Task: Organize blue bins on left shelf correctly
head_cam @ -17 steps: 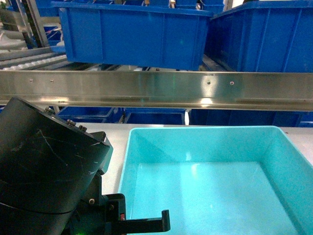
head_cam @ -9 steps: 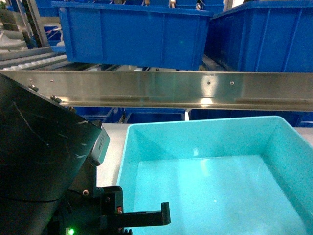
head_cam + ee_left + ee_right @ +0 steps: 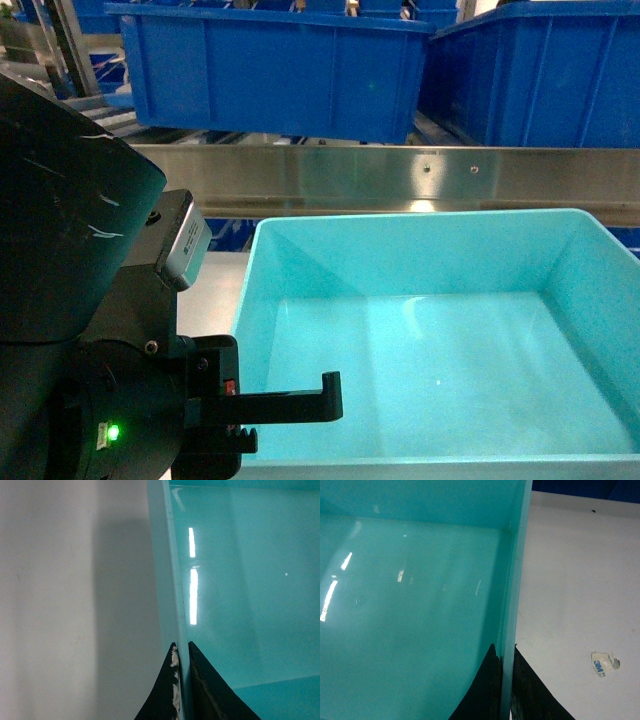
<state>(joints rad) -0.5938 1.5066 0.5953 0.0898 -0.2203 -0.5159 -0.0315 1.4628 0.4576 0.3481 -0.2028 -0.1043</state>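
A light turquoise blue bin [image 3: 440, 340] fills the lower part of the head view, empty, its far rim just below the steel front rail [image 3: 400, 178] of the left shelf. My left gripper [image 3: 181, 647] is shut on the bin's left wall [image 3: 167, 580], one finger inside and one outside. My right gripper [image 3: 503, 650] is shut on the bin's right wall [image 3: 517, 570] in the same way. The left arm [image 3: 90, 300] bulks large at the head view's left edge. The right gripper is out of the head view.
Two royal-blue bins [image 3: 270, 70] [image 3: 540, 75] sit on the shelf level above the rail, more blue bins below it. A pale tabletop [image 3: 60, 605] lies under the turquoise bin. A scrap of 3M tape [image 3: 605, 663] lies on the tabletop at the right.
The turquoise bin has risen in the head view, its far rim now closer to the steel rail. The left arm has lifted with it and covers more of the left side.
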